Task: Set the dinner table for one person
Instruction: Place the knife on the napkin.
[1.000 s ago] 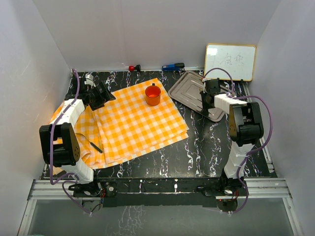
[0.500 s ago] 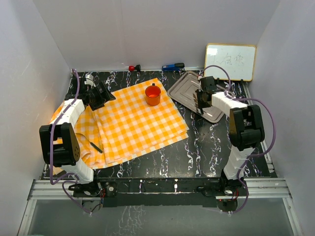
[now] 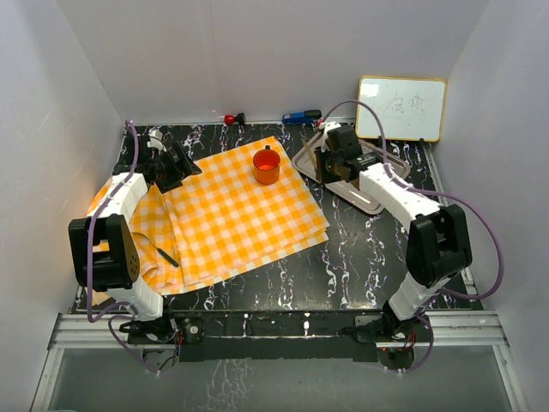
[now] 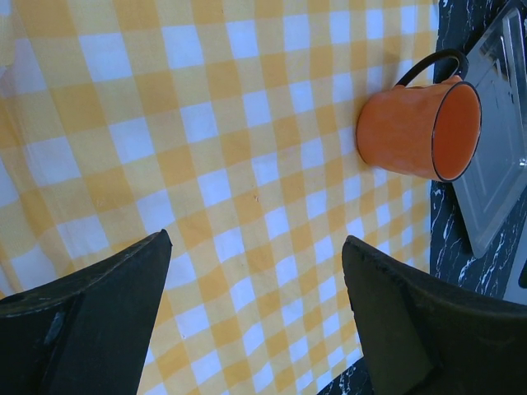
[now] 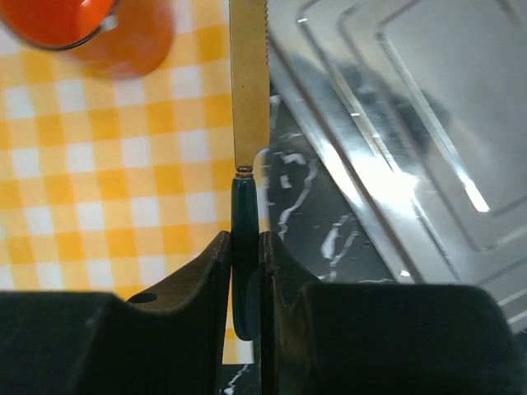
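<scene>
The dinner table (image 3: 360, 249) is black with white veining. An orange-and-white checked cloth (image 3: 232, 215) lies on its left and middle. An orange mug (image 3: 266, 166) stands on the cloth's far part, and shows in the left wrist view (image 4: 416, 132). My right gripper (image 5: 245, 247) is shut on the dark green handle of a knife (image 5: 249, 99); its serrated blade points toward the table's far edge, over the cloth's right edge. In the top view the right gripper (image 3: 324, 165) is over the steel tray's left part. My left gripper (image 3: 176, 167) hovers open and empty over the cloth (image 4: 206, 189).
A steel tray (image 3: 376, 199) lies at the back right, also in the right wrist view (image 5: 412, 123). A whiteboard (image 3: 401, 107) leans on the back wall. A red object (image 3: 230, 118) and a blue one (image 3: 300, 115) lie at the far edge. A dark utensil (image 3: 167, 256) lies on the cloth's near left.
My right arm has swung left over the tray toward the mug, carrying the knife. The left arm has not moved.
</scene>
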`<state>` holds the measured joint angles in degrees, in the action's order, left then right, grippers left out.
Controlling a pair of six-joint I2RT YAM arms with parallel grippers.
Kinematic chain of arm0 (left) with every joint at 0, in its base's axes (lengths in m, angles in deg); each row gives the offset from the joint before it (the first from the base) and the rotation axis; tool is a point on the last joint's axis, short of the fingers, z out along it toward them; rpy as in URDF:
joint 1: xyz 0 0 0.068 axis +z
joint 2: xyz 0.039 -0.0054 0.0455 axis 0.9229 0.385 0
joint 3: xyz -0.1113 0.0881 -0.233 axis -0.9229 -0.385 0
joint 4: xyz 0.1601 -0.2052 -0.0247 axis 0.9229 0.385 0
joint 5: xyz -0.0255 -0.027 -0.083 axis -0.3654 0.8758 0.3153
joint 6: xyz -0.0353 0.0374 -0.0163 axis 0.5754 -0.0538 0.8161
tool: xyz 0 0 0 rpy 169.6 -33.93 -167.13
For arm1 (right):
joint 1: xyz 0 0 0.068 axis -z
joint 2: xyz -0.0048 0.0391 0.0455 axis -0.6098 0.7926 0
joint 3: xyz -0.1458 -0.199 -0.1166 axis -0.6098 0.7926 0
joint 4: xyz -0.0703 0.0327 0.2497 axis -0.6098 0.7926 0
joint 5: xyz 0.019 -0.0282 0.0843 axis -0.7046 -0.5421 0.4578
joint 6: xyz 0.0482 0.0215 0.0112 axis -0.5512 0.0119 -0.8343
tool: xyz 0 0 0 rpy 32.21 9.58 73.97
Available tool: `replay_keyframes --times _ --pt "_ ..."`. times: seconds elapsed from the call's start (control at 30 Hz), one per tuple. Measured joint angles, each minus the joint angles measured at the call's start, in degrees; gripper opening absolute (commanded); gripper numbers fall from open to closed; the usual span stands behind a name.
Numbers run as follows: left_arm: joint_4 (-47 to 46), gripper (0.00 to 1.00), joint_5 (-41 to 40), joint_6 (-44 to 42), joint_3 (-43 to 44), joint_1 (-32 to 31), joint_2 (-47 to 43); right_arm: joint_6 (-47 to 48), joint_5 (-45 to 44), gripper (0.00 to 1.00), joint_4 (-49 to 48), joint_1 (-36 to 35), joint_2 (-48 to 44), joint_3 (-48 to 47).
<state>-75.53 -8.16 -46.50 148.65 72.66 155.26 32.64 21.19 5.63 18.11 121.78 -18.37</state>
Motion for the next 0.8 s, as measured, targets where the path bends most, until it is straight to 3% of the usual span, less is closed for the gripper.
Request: replay_keyframes --times 0.33,0.57,0.8 --pt "0.0 0.84 -0.2 0.3 0.0 -0.2 -0.1 -4.6 6.3 0.0 -0.4 -13.5 0.0 1.4" --pt "0.2 0.84 -0.7 0.3 0.0 -0.3 -0.1 -6.5 8.6 0.0 -2.3 -15.7 0.6 2.3" --pt "0.2 0.84 -0.7 0.3 0.0 -0.5 -0.1 -7.9 11.2 0.0 -5.6 -16.5 7.1 3.3"
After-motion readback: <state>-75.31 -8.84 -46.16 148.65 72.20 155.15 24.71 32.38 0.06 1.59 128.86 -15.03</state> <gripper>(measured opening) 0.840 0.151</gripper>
